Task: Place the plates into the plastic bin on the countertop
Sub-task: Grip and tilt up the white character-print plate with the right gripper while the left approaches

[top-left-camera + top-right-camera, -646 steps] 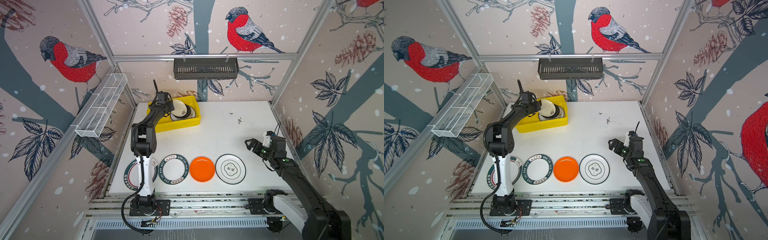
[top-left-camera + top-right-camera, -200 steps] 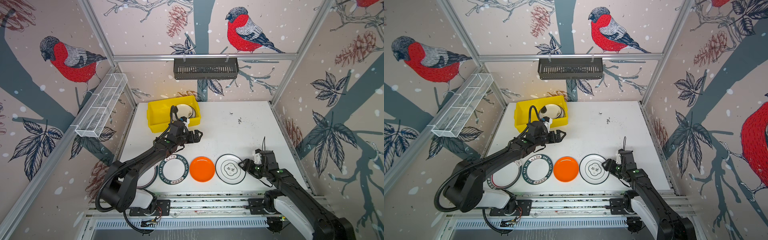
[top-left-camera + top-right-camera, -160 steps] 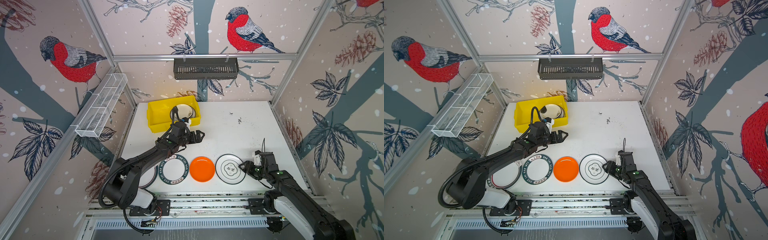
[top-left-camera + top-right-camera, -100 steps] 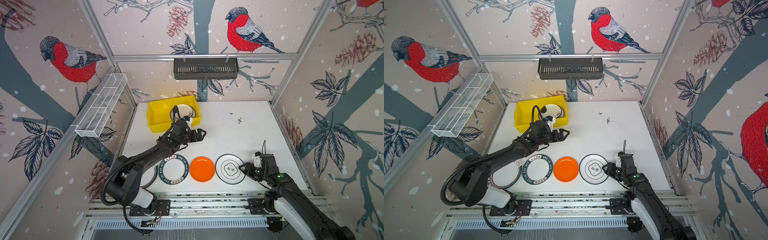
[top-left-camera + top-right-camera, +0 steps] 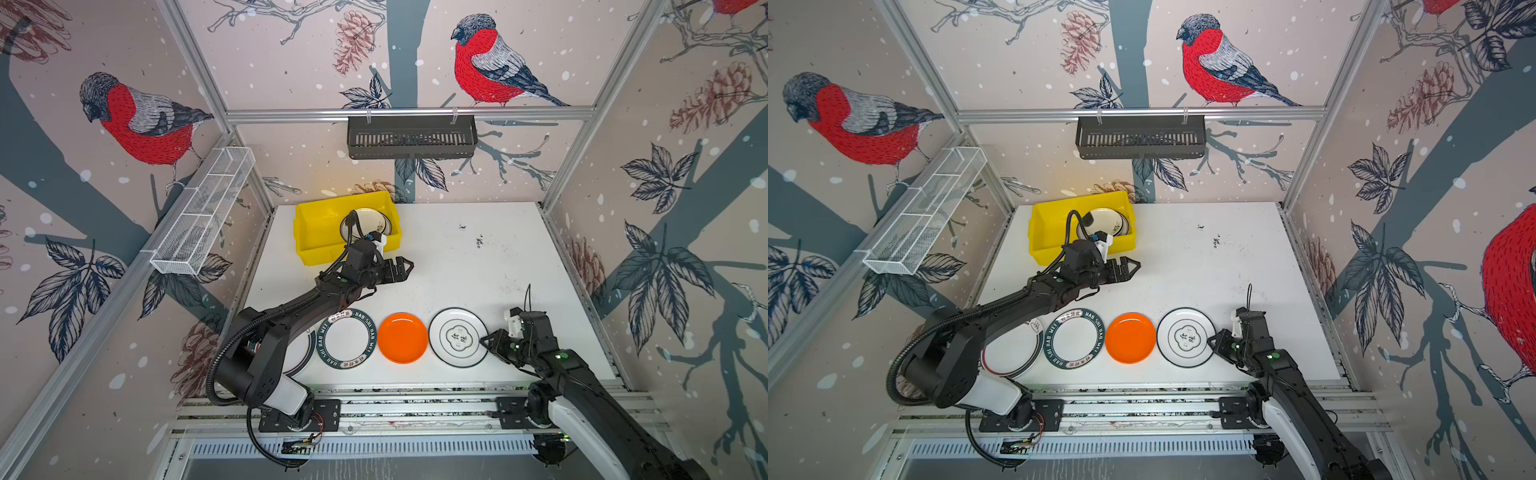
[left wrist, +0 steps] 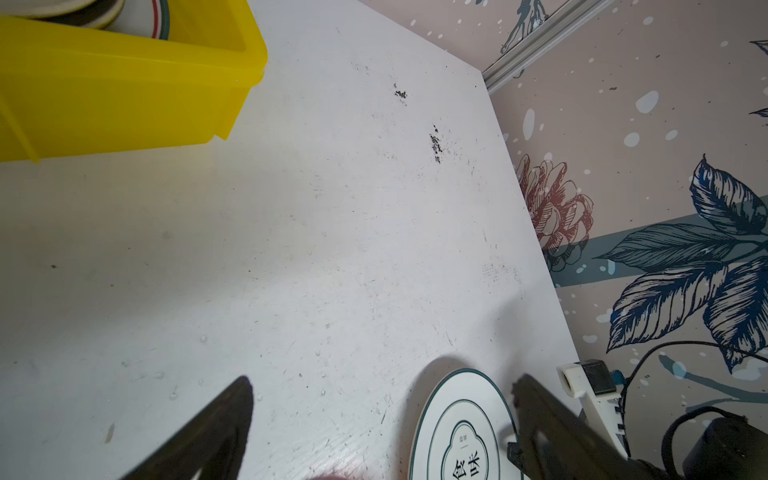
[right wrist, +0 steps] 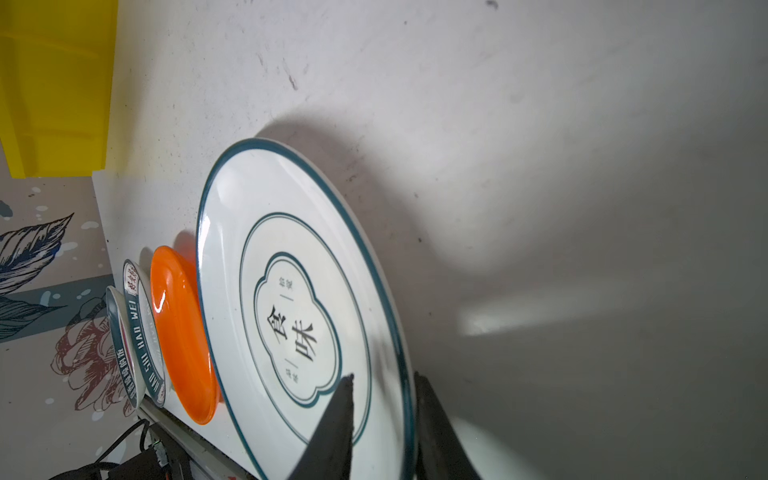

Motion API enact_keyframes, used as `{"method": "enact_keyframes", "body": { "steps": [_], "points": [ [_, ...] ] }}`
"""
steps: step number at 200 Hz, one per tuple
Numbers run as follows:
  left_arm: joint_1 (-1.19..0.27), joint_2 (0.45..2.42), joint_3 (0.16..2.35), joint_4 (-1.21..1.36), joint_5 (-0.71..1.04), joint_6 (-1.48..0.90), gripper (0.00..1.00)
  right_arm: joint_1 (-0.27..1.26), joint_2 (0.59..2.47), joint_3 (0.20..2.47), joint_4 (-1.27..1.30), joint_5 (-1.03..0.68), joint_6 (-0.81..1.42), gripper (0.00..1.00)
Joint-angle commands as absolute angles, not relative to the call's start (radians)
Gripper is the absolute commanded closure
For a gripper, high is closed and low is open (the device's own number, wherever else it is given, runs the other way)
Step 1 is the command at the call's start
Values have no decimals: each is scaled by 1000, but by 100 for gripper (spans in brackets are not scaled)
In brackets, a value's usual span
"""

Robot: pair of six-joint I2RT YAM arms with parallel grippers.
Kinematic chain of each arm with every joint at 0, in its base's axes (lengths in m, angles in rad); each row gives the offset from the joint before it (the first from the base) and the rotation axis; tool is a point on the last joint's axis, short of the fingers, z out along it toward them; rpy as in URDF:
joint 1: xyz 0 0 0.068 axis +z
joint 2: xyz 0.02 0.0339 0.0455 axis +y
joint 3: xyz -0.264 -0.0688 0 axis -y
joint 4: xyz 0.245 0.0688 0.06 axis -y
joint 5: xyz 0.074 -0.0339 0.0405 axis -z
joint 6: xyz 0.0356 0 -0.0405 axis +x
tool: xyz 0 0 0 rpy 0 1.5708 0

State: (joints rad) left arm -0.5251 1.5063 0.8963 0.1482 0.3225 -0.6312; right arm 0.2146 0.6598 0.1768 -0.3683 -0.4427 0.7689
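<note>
The plates [image 5: 346,338] are lying in two spots: four are sitting side by side along the front edge of the worktop [image 5: 478,266], and a few are resting stacked inside the plastic bin [image 5: 316,232] at the back left corner. I am holding the right gripper [image 5: 486,341] low at the right rim of the white plate [image 5: 458,337] with the Chinese characters, just beside the orange plate [image 5: 402,338]. In the right wrist view its jaws are standing narrow, one finger over the plate's face and one outside the rim. Whether they are pinching it I cannot tell. The left gripper [image 5: 404,270] is hovering over bare worktop between the bin and the row, jaws spread wide and carrying nothing. The row's leftmost plate [image 5: 1011,351] is lying partly hidden under the left arm [image 5: 291,307].
</note>
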Motion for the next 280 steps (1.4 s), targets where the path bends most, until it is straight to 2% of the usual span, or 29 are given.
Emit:
{"method": "enact_keyframes", "body": {
  "steps": [1,17,140,214,280],
  "points": [
    [-525,1509,904,178,334,-638,3,218,657,174,-368,-441,788,73],
    [-526,1508,903,178,334,-638,3,217,657,173,-370,-434,791,79],
    [-525,1541,945,159,347,-621,3,218,623,169,-342,-399,839,94],
    [-525,1552,962,159,366,-616,3,216,569,184,-320,-393,877,95],
    [-526,1539,966,150,395,-606,3,205,463,177,-176,-421,1016,98]
  ]
}}
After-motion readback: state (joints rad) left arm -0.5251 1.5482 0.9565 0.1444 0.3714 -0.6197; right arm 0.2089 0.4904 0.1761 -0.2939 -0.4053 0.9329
